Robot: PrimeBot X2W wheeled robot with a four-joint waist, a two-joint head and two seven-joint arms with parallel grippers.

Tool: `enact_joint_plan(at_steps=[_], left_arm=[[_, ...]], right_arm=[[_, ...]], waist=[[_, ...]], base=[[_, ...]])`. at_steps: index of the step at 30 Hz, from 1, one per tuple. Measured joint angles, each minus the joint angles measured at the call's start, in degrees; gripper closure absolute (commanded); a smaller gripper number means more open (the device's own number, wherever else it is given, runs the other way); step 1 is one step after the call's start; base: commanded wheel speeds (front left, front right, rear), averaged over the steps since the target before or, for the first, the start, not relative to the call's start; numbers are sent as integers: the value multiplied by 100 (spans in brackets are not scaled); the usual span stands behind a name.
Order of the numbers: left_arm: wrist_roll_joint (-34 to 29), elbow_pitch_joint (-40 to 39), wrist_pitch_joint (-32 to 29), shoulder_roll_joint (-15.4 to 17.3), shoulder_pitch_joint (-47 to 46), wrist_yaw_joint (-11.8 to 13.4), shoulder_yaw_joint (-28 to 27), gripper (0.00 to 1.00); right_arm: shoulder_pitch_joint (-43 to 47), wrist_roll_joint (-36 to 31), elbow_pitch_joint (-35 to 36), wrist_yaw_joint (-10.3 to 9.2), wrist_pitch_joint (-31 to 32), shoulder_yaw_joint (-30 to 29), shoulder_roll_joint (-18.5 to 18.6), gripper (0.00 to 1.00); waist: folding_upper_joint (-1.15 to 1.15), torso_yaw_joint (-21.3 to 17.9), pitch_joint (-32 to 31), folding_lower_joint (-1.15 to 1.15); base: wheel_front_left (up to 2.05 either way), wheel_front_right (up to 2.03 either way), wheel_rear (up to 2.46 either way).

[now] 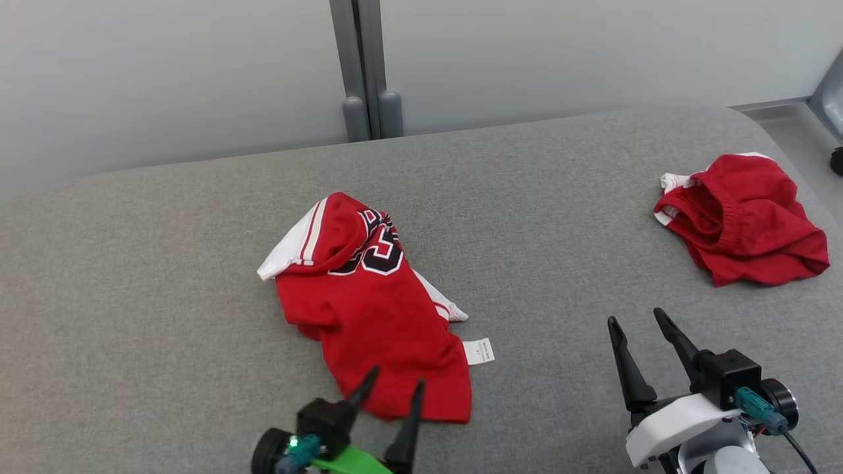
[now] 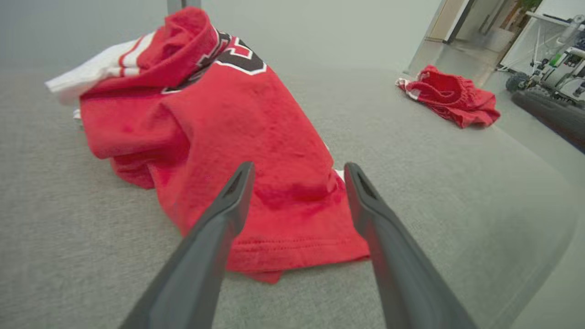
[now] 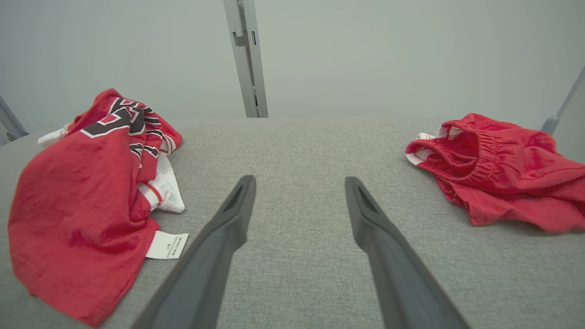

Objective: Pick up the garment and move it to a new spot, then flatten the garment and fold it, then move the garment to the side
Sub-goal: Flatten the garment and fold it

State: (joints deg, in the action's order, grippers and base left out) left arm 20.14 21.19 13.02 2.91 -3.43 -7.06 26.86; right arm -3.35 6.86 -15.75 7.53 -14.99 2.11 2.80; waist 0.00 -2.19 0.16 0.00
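Your left gripper [image 1: 397,376] hangs low over the near hem of the red jersey [image 1: 375,309], jaws spread, holding nothing. Your right gripper [image 1: 636,316] stands apart over the bare grey cushion [image 1: 164,263], jaws likewise spread. Jersey numerals are half folded under. Red shorts [image 1: 744,220] lie crumpled at far right.
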Motion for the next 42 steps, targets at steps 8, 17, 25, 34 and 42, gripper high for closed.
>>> enact_joint_plan(at_steps=[8, 17, 25, 34, 42], left_arm=[[255, 918, -432, -18, -859, -25, 1592, 0], [631, 2003, -428, -18, -1560, 432, 2212, 0], [949, 2494, -76, -23, -1932, 608, 2404, 100], [634, 2121, 179, -11, -2420, 802, 2368, 100], [58, 617, 202, 311, -2674, 1018, 1718, 100]], right_arm=[[-220, -38, 16, 0, 0, 70, 2, 0], [-410, -58, 35, -1, 0, 3, 2, 0], [-437, -53, 73, -1, 0, -114, 2, 0], [-431, 14, 77, 0, 0, -55, 1, 0], [-399, 12, 69, -1, 0, -67, 1, 0]], waist=[[0, -210, 210, 0], [0, -591, 623, 0], [0, -708, 845, 0], [0, -495, 679, 0], [0, -430, 543, 0]], base=[[0, 0, 0], [0, 0, 0], [0, 0, 0], [0, 0, 0], [0, 0, 0]])
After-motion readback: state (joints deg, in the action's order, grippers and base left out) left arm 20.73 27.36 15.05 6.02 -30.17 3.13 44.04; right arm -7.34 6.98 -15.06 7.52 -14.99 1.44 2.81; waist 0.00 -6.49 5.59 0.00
